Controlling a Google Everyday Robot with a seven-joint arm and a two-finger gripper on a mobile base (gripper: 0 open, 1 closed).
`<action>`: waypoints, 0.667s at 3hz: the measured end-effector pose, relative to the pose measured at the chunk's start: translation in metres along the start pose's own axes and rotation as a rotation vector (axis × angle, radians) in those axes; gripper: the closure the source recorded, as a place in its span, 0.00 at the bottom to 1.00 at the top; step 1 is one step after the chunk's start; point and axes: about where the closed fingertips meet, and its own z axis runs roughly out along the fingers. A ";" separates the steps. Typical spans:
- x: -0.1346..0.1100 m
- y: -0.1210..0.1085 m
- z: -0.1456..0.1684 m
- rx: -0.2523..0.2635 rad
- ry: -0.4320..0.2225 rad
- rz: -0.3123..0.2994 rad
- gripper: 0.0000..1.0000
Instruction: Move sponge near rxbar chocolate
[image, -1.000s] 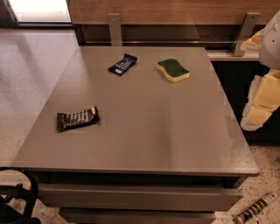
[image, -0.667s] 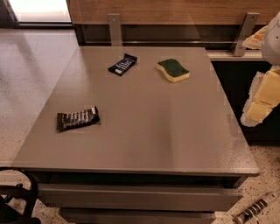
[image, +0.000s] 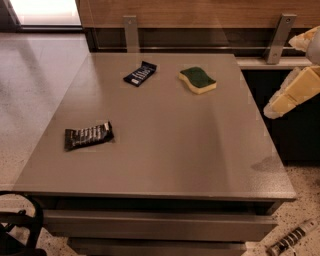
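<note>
The sponge (image: 198, 80), pale yellow with a dark green top, lies at the back right of the grey table (image: 165, 150). The rxbar chocolate (image: 88, 135), a black wrapper with white lettering, lies flat near the table's left front, well apart from the sponge. My cream-coloured arm (image: 292, 92) hangs off the table's right edge. My open gripper shows at the upper right, well above the table top and far from both things.
A dark navy-blue bar (image: 140, 73) lies at the back, left of the sponge. A wooden wall with metal brackets (image: 131, 31) runs behind the table. A black frame (image: 20, 230) stands at the bottom left.
My arm's cream link at the right edge has shifted level and turned a little. The sponge and both bars have not moved.
</note>
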 end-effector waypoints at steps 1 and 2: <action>-0.012 -0.034 0.022 0.049 -0.170 0.077 0.00; -0.025 -0.056 0.043 0.071 -0.313 0.119 0.00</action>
